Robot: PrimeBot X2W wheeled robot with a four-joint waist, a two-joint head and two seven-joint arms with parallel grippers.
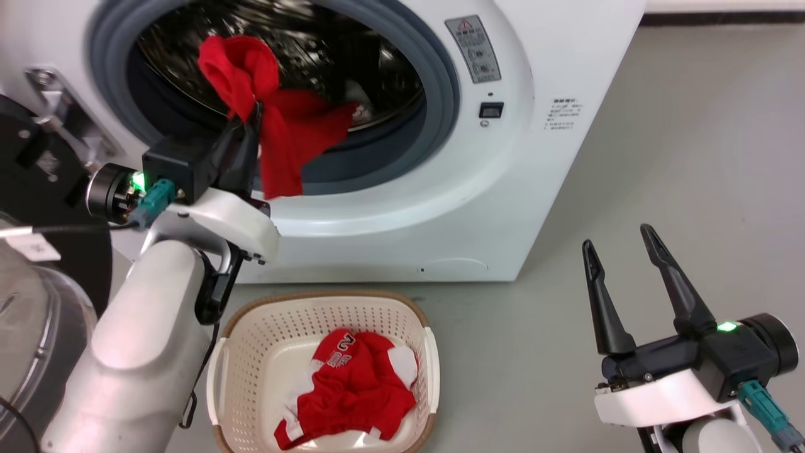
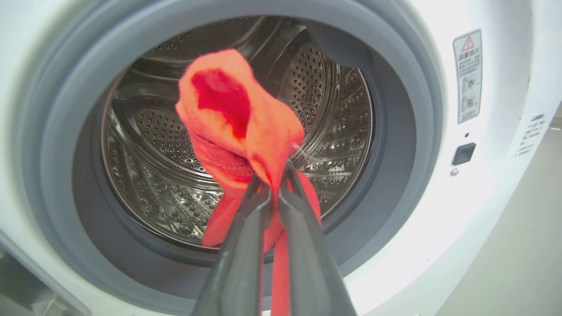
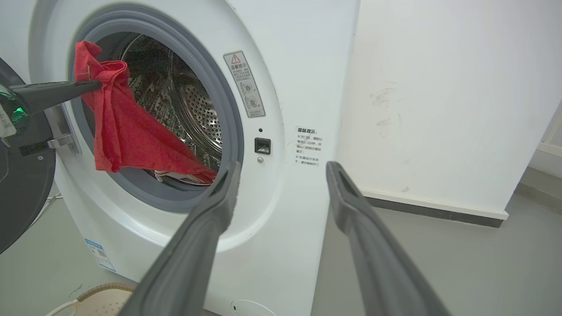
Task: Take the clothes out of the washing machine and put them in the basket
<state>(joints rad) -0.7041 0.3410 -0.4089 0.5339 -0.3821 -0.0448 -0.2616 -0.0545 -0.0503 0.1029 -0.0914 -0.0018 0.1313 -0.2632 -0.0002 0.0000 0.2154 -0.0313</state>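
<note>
Left fingers [image 1: 245, 150] pinch a red garment [image 1: 295, 145], right fingers [image 1: 676, 284] wide and empty; its tail in the drum [image 1: 365, 50] may snag the door ring [image 1: 442, 88], slipping free

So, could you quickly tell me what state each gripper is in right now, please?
Left gripper: closed on a red garment at the washing machine opening.
Right gripper: open, holding nothing.

Soft red cloth [image 1: 295, 135], shiny perforated steel drum [image 2: 175, 131], matt plastic basket [image 1: 264, 333]
</note>
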